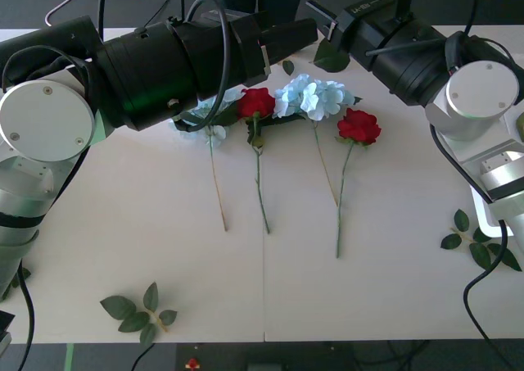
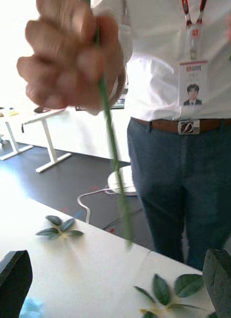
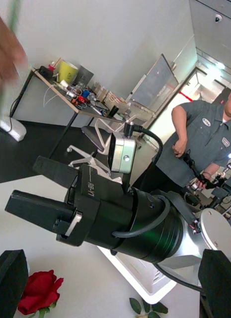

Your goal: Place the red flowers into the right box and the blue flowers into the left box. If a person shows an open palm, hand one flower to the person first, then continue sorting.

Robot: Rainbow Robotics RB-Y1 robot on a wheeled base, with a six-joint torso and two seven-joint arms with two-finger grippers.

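Both grippers spread wide and empty over the tabletop's (image 1: 164,223) far edge, right gripper (image 2: 115,278) facing a hand (image 2: 70,59) pinching a green stem (image 2: 113,149), left gripper (image 3: 115,283) above a rose (image 3: 39,292).

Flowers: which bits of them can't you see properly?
- Front view: one blue flower lies mostly under the left arm.
- Right wrist view: the stem in the person's hand is blurred and its bloom is out of frame, so its colour is unknown.
- Front view: the right box is mostly behind the right arm and cut off by the edge.
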